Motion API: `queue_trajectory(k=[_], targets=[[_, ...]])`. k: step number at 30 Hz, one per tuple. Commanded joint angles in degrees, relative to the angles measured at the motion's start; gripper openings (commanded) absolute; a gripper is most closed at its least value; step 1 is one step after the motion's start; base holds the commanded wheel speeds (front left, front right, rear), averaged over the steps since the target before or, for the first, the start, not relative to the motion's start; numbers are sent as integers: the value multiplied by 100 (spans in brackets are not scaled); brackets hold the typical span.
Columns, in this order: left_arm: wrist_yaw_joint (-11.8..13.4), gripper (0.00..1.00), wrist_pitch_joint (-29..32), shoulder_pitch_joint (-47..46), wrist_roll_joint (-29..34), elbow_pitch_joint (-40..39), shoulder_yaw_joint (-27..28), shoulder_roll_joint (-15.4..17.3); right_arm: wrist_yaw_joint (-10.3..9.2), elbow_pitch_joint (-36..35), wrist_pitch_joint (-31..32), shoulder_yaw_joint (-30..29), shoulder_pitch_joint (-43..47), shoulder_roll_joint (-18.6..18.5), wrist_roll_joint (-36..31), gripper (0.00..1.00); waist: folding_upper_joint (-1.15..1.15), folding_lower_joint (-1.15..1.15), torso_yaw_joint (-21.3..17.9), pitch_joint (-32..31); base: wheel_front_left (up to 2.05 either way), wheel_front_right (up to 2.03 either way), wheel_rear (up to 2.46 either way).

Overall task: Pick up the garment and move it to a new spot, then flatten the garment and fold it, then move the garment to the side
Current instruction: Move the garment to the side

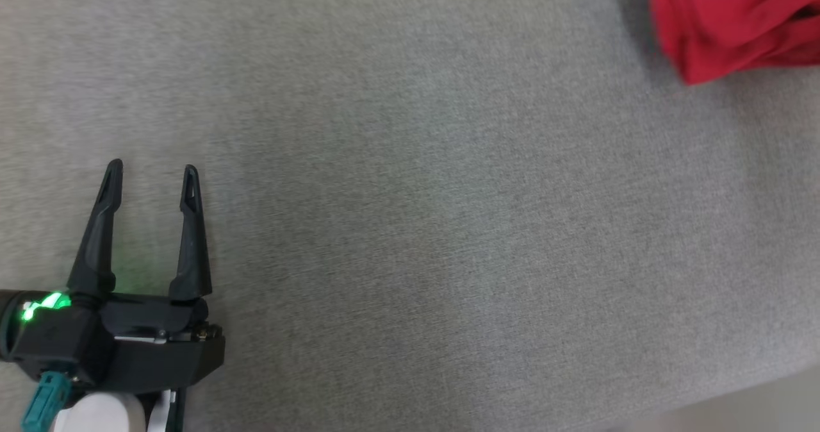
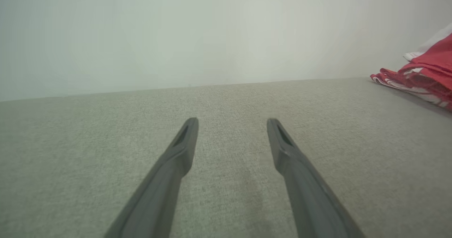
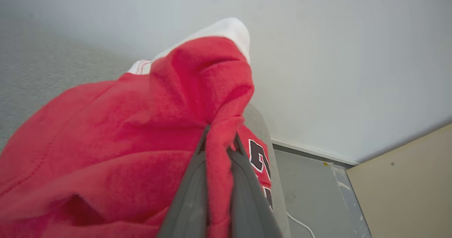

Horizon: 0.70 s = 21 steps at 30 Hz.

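On the grey surface (image 1: 410, 227), right end effector (image 3: 220, 134) pinches the bunched red garment (image 3: 106, 132) — white-trimmed; left end effector (image 1: 152, 166) spread.

One garment (image 1: 737, 22), two end effectors (image 1: 152, 170) (image 3: 220, 135)

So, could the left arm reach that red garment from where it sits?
Probably yes: just flat grey surface lies between the open left fingers and the red garment, though the right fingers are pinching it.
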Motion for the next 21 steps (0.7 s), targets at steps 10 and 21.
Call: queue_trajectory(k=[10, 21], targets=[[-2, 100, 0, 43, 64, -309, 30, 162, -16, 649, 76, 142, -765, -147, -45, 0, -1, 0, -250, 469, 0, 0, 0], [-3, 100, 2, -13, 12, -190, -37, 160, -17, 1812, -286, 190, -1361, 199, -486, 100, -1, 0, -93, 470, 0, 0, 0]])
